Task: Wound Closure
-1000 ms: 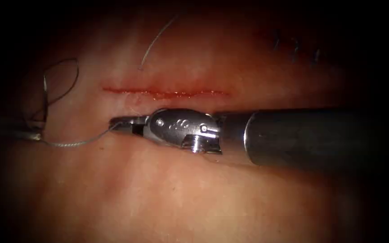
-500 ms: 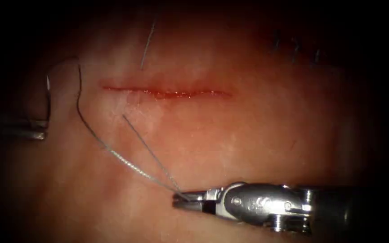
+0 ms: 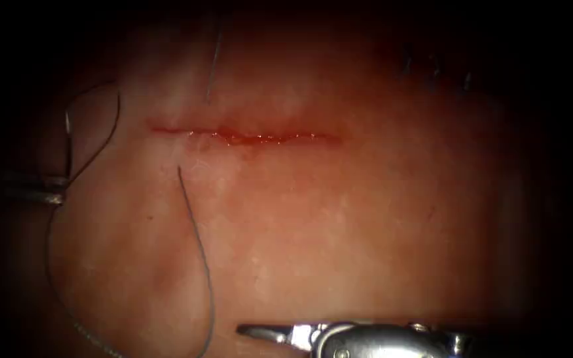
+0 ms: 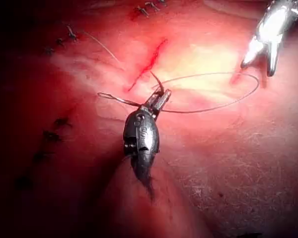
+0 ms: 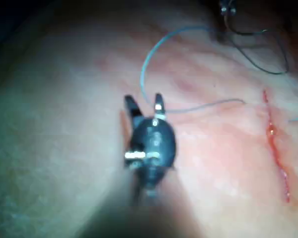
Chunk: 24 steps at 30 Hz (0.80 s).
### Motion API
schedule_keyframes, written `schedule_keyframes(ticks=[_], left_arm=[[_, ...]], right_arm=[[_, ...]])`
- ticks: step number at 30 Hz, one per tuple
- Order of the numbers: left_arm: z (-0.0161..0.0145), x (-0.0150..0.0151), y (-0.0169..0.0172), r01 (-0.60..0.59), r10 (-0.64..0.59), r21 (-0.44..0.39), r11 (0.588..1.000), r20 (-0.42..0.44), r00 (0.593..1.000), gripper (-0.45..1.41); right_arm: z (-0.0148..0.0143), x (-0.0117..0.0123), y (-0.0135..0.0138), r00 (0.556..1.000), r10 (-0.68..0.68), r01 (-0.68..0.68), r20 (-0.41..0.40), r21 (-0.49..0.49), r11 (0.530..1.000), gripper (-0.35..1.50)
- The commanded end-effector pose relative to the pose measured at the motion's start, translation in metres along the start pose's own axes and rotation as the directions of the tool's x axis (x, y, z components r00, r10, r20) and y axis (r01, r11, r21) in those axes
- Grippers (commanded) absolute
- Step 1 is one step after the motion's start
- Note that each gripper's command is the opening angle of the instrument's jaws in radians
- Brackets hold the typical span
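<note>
The needle (image 3: 69, 142) stands held near its tail in the left tool (image 3: 53, 193), whose jaws are clamped on it, left of the cut (image 3: 243, 136) and outside the tissue (image 3: 365, 225). Thread (image 3: 197, 245) emerges just below the cut and curves down past the right tool (image 3: 256, 329). Half a second ago the right tool gripped that thread; now its jaws are spread and hold nothing, as the right wrist view shows. The left wrist view adds older stitches (image 4: 144, 9) beyond the cut.
</note>
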Motion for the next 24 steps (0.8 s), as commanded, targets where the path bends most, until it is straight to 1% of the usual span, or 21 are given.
schedule_keyframes(ticks=[1,6,8,10,13,16,18,21,22,24], left_arm=[[0.0003,-0.0005,-0.0005,-0.001,0.001,0.003,1.000,-0.001,1.000,-0.45],[-0.0009,-0.0005,-0.0008,0.001,-0.001,0.014,1.000,0.004,1.000,-0.45],[-0.0013,-0.0005,-0.0010,0.002,-0.003,0.019,1.000,0.004,1.000,-0.45],[-0.0012,-0.0005,-0.0010,0.003,-0.003,0.023,1.000,0.002,1.000,-0.45],[-0.0005,-0.0006,-0.0008,0.002,-0.002,0.034,0.999,0.004,1.000,-0.45],[0.0004,-0.0009,-0.0005,0.010,-0.010,0.025,1.000,0.001,1.000,-0.45],[0.0008,-0.0010,-0.0004,0.014,-0.014,0.023,1.000,0.000,1.000,-0.45],[0.0008,-0.0011,-0.0003,0.013,-0.013,0.023,1.000,0.000,1.000,-0.45],[0.0008,-0.0011,-0.0004,0.013,-0.013,0.022,1.000,-0.001,1.000,-0.45],[0.0008,-0.0011,-0.0004,0.019,-0.019,0.022,1.000,-0.001,1.000,-0.45]], right_arm=[[-0.0003,-0.0004,0.0014,1.000,0.004,-0.004,0.002,-0.018,1.000,1.28],[-0.0026,-0.0017,0.0032,1.000,0.013,-0.013,0.005,-0.026,1.000,1.30],[-0.0030,-0.0024,0.0040,1.000,0.021,-0.021,0.006,-0.031,0.999,1.18],[-0.0027,-0.0030,0.0050,1.000,0.008,-0.007,0.011,-0.048,0.999,1.18],[-0.0013,-0.0037,0.0073,1.000,-0.017,0.019,0.027,-0.094,0.995,1.16],[0.0006,-0.0043,0.0099,0.997,-0.057,0.063,0.046,-0.144,0.988,1.11],[0.0020,-0.0050,0.0117,0.997,-0.062,0.068,0.036,-0.173,0.983,1.06],[0.0034,-0.0059,0.0141,0.997,-0.074,0.077,0.022,-0.214,0.974,1.06],[0.0041,-0.0065,0.0152,0.997,-0.076,0.081,0.030,-0.230,0.970,1.06],[0.0049,-0.0070,0.0162,0.997,-0.075,0.079,0.029,-0.245,0.966,1.06]])
